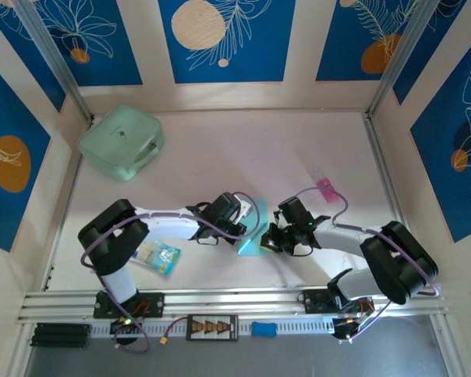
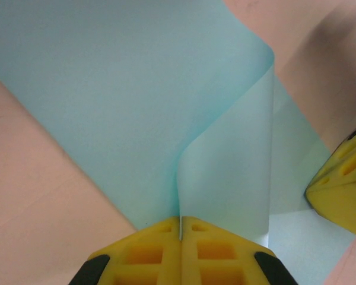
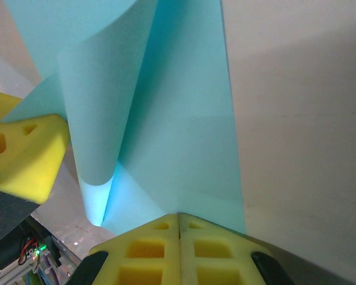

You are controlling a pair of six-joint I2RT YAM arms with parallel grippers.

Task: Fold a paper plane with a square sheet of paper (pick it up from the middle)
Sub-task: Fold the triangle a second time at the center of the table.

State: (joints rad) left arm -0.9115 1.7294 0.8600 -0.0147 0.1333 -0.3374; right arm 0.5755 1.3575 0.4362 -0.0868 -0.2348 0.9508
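Booth w/ 3 walls: back wall (image 1: 220, 39), left wall (image 1: 16, 118), right wall (image 1: 455, 133). All blue panels w/ white leaf line-art + orange & cream discs, in cream frames. Alu corner posts (image 1: 56, 67) at both back corners. Table (image 1: 220, 149) pale pinkish-white, matte. Alu rails (image 1: 235, 302) along near edge. Light soft, even.

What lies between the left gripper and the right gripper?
The square sheet of paper, curled over, fills the gap between left gripper and right gripper, seen in the top external view.
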